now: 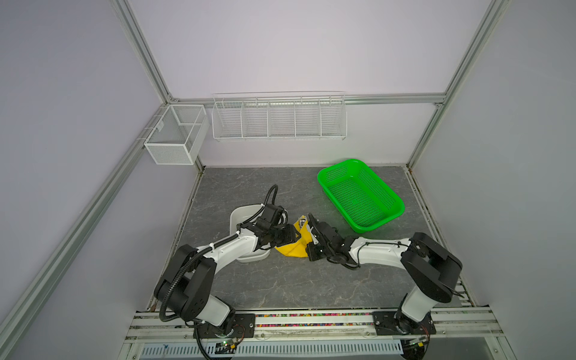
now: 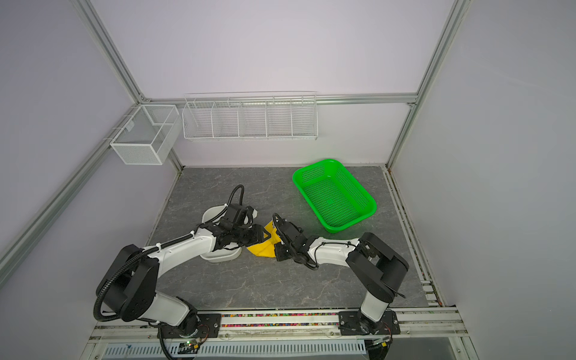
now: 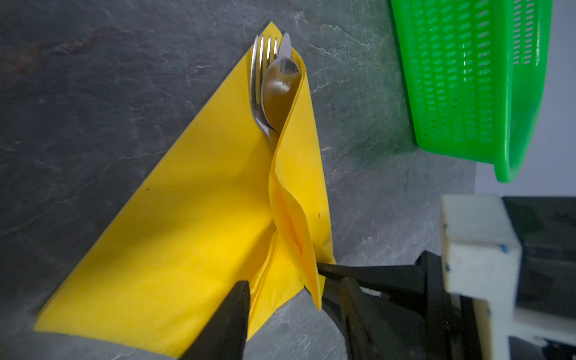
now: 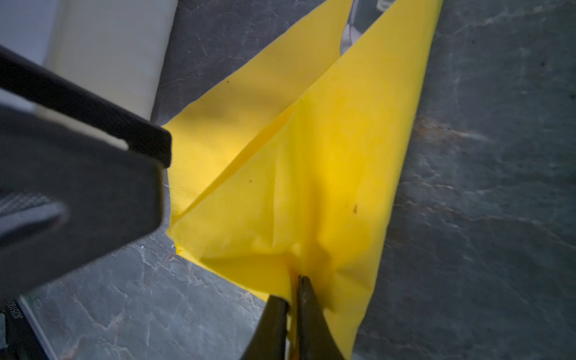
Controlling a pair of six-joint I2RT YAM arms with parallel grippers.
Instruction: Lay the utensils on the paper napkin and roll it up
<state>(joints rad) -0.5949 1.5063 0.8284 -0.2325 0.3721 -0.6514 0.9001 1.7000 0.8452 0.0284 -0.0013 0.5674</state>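
Tabletop (image 1: pixel 280 286): grey stone-look slab, hemmed by alu frame rails (image 1: pixel 93 212) left, right and back; pale lilac walls (image 1: pixel 296 46) all round. Most open room is the bare strip across lower-centre frame, in front of both arms, plus the slab's upper-left area behind the tray. Wire rack (image 1: pixel 279 118) and mesh box (image 1: pixel 174 134) hang on the walls at upper centre and upper left, well off the slab.

Green basket (image 1: pixel 360 194) sits upper right, near the slab's right edge, apart from the napkin. White tray (image 1: pixel 240 218) is left of centre, partly hidden by the left arm (image 1: pixel 230 246).

Paper napkin (image 1: pixel 294 247) lies at centre, btwn the two grippers. It's bright yellow, roughly triangular, w/ one flap curled over the utensils (image 3: pixel 271 84). Fork (image 3: pixel 257 78) and spoon (image 3: pixel 280 87) heads (also a third pale tip, can't tell what) poke out at its upper tip.

Left gripper (image 3: pixel 293 299): fingers spread, astride a napkin corner, clamping nothing. Right gripper (image 4: pixel 293 299): fingers pressed together on the raised fold's end.
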